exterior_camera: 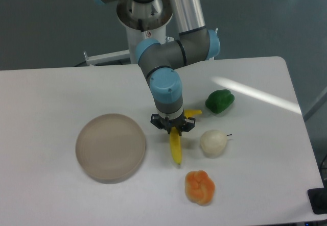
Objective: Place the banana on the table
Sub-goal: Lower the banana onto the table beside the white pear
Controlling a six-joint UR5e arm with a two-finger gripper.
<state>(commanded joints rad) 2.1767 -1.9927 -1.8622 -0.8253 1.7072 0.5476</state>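
The yellow banana [176, 148] is over the white tabletop [46, 93], between the round plate [111, 147] and the whitish pear [213, 143]. The tool [172, 128] is closed on the banana's middle. An orange fruit [200, 186] sits nearby, below the pear. A green pepper [219, 101] lies behind.

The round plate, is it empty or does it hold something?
Empty. The plate shows only its bare beige surface; the banana lies to its right, under the hand.
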